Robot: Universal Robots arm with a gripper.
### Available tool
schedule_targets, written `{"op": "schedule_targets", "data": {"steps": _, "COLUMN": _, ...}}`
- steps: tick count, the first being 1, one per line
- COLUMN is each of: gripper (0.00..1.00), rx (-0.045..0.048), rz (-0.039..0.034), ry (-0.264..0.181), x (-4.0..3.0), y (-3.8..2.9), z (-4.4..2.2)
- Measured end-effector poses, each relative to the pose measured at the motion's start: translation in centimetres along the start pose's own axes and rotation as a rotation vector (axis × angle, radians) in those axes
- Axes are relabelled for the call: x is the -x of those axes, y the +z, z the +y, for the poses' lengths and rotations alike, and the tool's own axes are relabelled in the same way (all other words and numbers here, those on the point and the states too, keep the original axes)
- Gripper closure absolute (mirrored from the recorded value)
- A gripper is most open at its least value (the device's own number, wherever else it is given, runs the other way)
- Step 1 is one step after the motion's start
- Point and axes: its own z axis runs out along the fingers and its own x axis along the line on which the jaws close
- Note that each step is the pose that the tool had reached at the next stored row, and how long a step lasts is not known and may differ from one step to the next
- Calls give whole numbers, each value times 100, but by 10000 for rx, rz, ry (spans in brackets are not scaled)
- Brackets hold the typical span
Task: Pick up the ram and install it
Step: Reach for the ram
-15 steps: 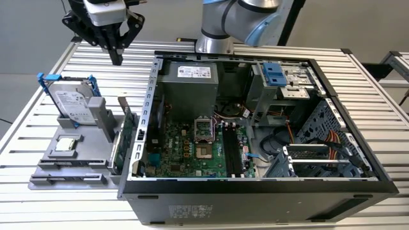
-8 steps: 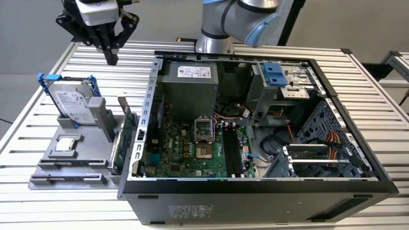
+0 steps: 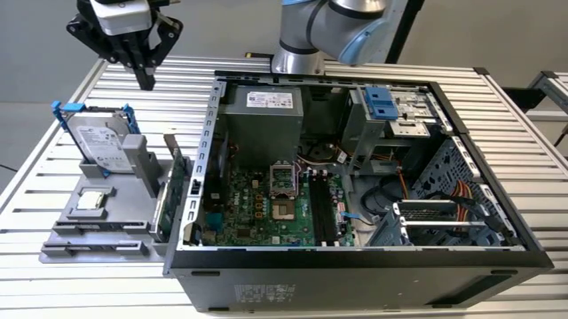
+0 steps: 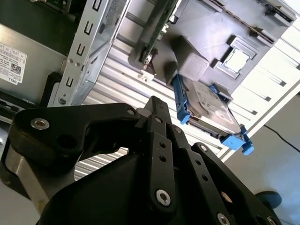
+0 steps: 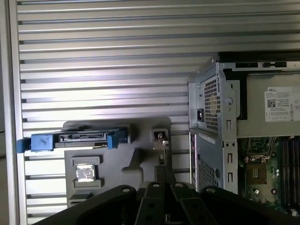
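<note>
1. Black links of the gripper (image 4: 157, 105) crowd the foreground of both wrist views. Its fingers are pressed together with nothing between them. In the exterior view the gripper (image 3: 145, 81) hangs above the desk's far corner on the exterior view's left.
2. As far as can be told, the ram (image 3: 96, 228) is the thin dark strip lying lengthwise in a long slot along the near edge of the grey holder (image 3: 129, 203). Its colour and chips are too small to make out. It is well apart from the gripper.
3. A second long slot (image 3: 93, 250) runs parallel just in front of it, at the holder's very edge.
4. Just behind the ram, a square processor chip (image 3: 93, 199) lies flat in a pocket of the holder.
5. At the holder's far end, a hard drive (image 3: 96, 143) stands tilted in a blue caddy.
6. A dark green expansion card (image 3: 178, 176) stands on edge with its metal bracket along the holder's side. It is between the ram and the computer case (image 3: 355, 269).
7. The case lies open on its side, just beside the holder. Inside it are the motherboard (image 3: 262, 216), two black memory slots (image 3: 321, 212) side by side, and a grey power supply (image 3: 262, 123).
8. The arm's base (image 3: 297, 60) rises at the far edge of the slatted desk (image 3: 533, 133), behind the case.
</note>
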Motion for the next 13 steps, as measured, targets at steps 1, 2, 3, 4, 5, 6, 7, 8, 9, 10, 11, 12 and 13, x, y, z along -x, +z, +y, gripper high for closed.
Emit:
{"op": "schedule_targets", "data": {"steps": 1, "gripper": 100, "rx": 0, "rz": 0, "ry": -1, "x": -13, "y": 0, "z": -1}}
{"op": "schedule_targets", "data": {"steps": 2, "gripper": 100, "rx": 1, "rz": 0, "ry": -3, "x": -26, "y": 0, "z": -2}}
{"op": "schedule_targets", "data": {"steps": 3, "gripper": 100, "rx": 0, "rz": 0, "ry": -4, "x": -39, "y": -1, "z": -2}}
{"op": "schedule_targets", "data": {"steps": 4, "gripper": 100, "rx": 0, "rz": 0, "ry": -4, "x": -52, "y": -1, "z": -3}}
{"op": "schedule_targets", "data": {"steps": 5, "gripper": 100, "rx": 1, "rz": 0, "ry": -6, "x": -66, "y": -1, "z": -4}}
{"op": "schedule_targets", "data": {"steps": 6, "gripper": 100, "rx": 0, "rz": 1, "ry": -6, "x": -79, "y": -2, "z": -5}}
{"op": "schedule_targets", "data": {"steps": 7, "gripper": 100, "rx": 1, "rz": 0, "ry": -8, "x": -92, "y": -2, "z": -5}}
{"op": "schedule_targets", "data": {"steps": 8, "gripper": 100, "rx": 1, "rz": 1, "ry": -9, "x": -105, "y": -2, "z": -6}}
{"op": "schedule_targets", "data": {"steps": 9, "gripper": 100, "rx": 1, "rz": 0, "ry": -11, "x": -119, "y": -3, "z": -7}}
{"op": "schedule_targets", "data": {"steps": 10, "gripper": 100, "rx": 1, "rz": 0, "ry": -11, "x": -132, "y": -3, "z": -7}}
{"op": "schedule_targets", "data": {"steps": 11, "gripper": 100, "rx": 1, "rz": 1, "ry": -13, "x": -146, "y": -3, "z": -8}}
{"op": "schedule_targets", "data": {"steps": 12, "gripper": 100, "rx": 1, "rz": 1, "ry": -14, "x": -158, "y": -4, "z": -9}}
{"op": "schedule_targets", "data": {"steps": 13, "gripper": 100, "rx": 2, "rz": 0, "ry": -15, "x": -171, "y": -3, "z": -10}}
